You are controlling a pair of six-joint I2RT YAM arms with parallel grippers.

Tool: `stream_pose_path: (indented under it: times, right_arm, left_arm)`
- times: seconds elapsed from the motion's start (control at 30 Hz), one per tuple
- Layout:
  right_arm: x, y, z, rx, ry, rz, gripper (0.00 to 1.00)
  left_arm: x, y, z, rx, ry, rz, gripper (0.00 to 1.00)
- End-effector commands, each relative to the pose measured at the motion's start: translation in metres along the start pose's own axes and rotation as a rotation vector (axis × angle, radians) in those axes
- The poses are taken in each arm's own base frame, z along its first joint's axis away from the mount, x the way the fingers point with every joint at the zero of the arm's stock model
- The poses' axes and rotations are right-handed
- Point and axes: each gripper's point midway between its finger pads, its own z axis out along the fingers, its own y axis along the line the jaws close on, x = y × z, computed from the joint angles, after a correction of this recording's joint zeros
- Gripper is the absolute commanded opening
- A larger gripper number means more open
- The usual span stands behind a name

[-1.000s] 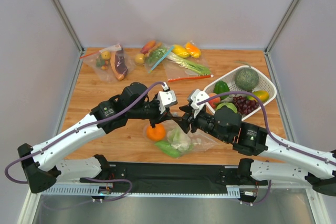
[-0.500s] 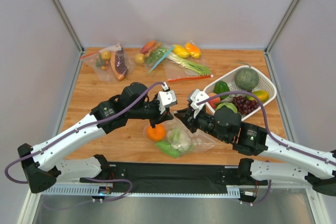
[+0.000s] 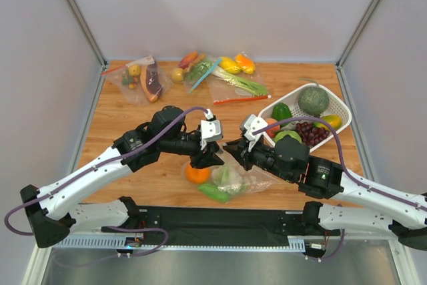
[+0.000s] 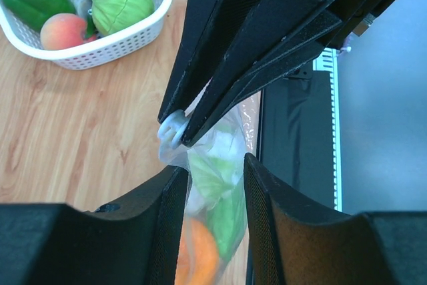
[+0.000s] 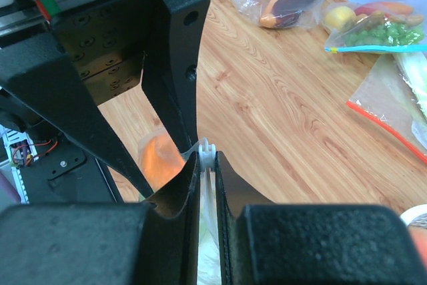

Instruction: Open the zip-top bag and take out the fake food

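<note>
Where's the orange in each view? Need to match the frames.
Top external: orange low centre, inside the bag.
Left wrist: bottom centre, blurred, seen through the bag.
Right wrist: left of centre, just left of the pinched zip.
Shared landmark: the bag's white zip end, clamped by the right end effector; it shows in both wrist views.
</note>
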Motion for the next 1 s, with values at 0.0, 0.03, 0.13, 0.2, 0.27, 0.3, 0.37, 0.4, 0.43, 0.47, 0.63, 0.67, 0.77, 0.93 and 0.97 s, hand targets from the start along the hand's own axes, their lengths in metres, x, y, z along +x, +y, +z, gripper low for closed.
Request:
stream_pose_path:
  times: [0.0,0.03,0.13,0.2,0.27,0.3,0.37,0.4,0.43,0.47,0.63,0.67,0.77,0.93,0.97]
  right_arm:
    - [-0.014,0.004,-0.002,-0.023,-0.042,0.020,0.00]
    - [-0.013,0.004,-0.001,-0.024,-0.038,0.019,0.00]
    - [-0.013,0.009,0.000,-0.049,-0.036,0.020,0.00]
    - [-0.014,0.011,0.000,-0.063,-0.038,0.023,0.00]
    - [-0.015,0.014,-0.001,-0.075,-0.043,0.027,0.00]
    - [-0.016,0.014,-0.002,-0.077,-0.048,0.030,0.00]
    - [-0.016,0.014,-0.002,-0.082,-0.046,0.028,0.00]
    - [-0.016,0.014,-0.003,-0.082,-0.047,0.028,0.00]
    - [-0.017,0.014,-0.003,-0.082,-0.050,0.027,0.00]
    - [-0.017,0.014,-0.004,-0.083,-0.050,0.030,0.00]
    - [-0.014,0.012,-0.010,-0.076,-0.050,0.035,0.00]
    - [-0.014,0.010,-0.011,-0.070,-0.051,0.037,0.00]
    - [-0.010,0.009,-0.013,-0.065,-0.040,0.038,0.00]
    - [-0.004,0.011,-0.014,-0.078,-0.024,0.048,0.00]
    - [-0.004,0.013,-0.015,-0.085,-0.023,0.050,0.00]
  left_arm:
    - [-0.012,-0.009,0.004,0.072,-0.052,0.019,0.46]
    - [-0.011,-0.011,0.004,0.077,-0.051,0.012,0.46]
    - [-0.012,-0.012,0.005,0.086,-0.058,0.006,0.44]
    - [-0.012,-0.010,0.006,0.081,-0.059,0.003,0.41]
    - [-0.012,-0.010,0.006,0.083,-0.058,0.002,0.29]
    - [-0.011,-0.010,0.007,0.082,-0.054,-0.002,0.23]
    - [-0.011,-0.009,0.007,0.078,-0.051,-0.005,0.10]
    - [-0.011,-0.009,0.007,0.075,-0.050,-0.005,0.06]
    - [-0.011,-0.008,0.007,0.069,-0.048,-0.006,0.00]
    - [-0.010,-0.006,0.007,0.060,-0.044,-0.008,0.00]
    - [-0.007,0.007,0.006,-0.020,-0.024,-0.014,0.00]
    - [-0.005,0.014,0.005,-0.062,-0.016,-0.016,0.00]
    - [-0.004,0.021,0.004,-0.105,-0.012,-0.024,0.00]
    - [-0.001,0.029,0.004,-0.152,-0.001,-0.043,0.00]
    - [-0.002,0.030,0.003,-0.161,-0.003,-0.045,0.00]
